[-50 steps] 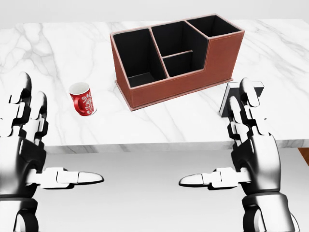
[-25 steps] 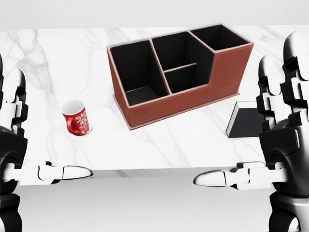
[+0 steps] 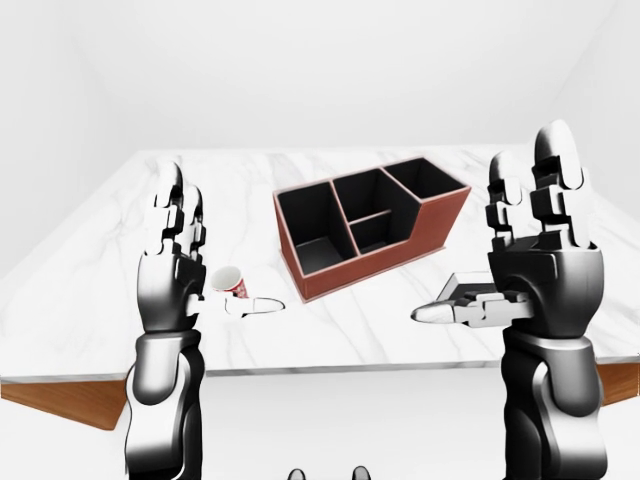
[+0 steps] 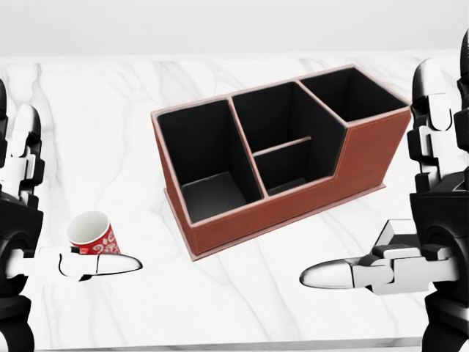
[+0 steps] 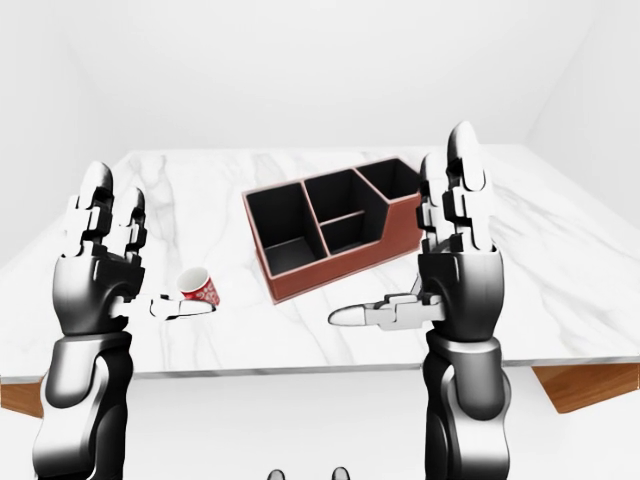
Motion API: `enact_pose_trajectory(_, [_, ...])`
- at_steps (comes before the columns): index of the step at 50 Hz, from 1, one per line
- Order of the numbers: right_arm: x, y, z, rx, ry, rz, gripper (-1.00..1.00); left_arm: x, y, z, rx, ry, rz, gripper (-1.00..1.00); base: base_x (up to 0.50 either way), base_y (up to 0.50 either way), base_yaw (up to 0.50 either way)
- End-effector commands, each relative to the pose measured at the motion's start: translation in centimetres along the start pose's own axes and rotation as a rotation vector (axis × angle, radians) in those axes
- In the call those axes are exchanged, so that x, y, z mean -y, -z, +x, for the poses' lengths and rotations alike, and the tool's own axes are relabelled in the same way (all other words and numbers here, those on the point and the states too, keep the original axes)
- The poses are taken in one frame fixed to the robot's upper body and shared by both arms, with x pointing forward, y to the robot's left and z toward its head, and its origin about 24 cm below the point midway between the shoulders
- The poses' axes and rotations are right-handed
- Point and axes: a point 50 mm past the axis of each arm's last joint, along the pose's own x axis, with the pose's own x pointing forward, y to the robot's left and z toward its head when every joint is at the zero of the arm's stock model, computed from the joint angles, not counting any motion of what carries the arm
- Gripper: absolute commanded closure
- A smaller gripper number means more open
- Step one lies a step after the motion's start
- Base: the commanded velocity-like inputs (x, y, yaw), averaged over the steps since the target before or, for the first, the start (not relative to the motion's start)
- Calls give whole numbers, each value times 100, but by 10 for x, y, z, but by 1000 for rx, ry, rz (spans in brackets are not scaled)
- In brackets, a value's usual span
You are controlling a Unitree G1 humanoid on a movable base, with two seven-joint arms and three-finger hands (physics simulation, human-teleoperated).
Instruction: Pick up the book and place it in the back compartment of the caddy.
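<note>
Book point(image 3: 462, 287): we see it upright on the table, right of the caddy point(image 4: 278, 165), mostly hidden behind our raised right hand point(image 3: 535, 255), untouched. Right hand: fingers spread, empty. Left hand point(image 3: 175, 260): likewise spread, empty, near the red mug point(image 5: 198, 284). Table point(image 3: 120, 270): white marble, wood underneath. Room: plain white walls.
</note>
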Motion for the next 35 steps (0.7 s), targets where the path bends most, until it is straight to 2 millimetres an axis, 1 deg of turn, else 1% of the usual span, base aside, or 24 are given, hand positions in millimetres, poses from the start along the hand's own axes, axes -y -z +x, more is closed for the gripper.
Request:
enact_pose_trajectory(1, [0,-2,0,7,1,-4,-100,0,-1,0,4,1,1,-100,50,0,0])
enact_pose_trajectory(9, [1,0,0,1,8,-4,-100,0,-1,0,4,-1,1,-100,37,0,0])
enact_pose_trajectory(19, [-2,1,1,-4,9,-39,-100,-1,-1,0,5,-2,1,-100,2,0,0])
enact_pose_trajectory(24, [-2,-2,-1,6,-14,-7,-100,-1,-3,0,11,-1,1,-100,4,0,0])
enact_pose_trajectory(35, [-2,-1,-1,1,-10,-19,-100,0,-5,0,21,0,2,-100,50,0,0])
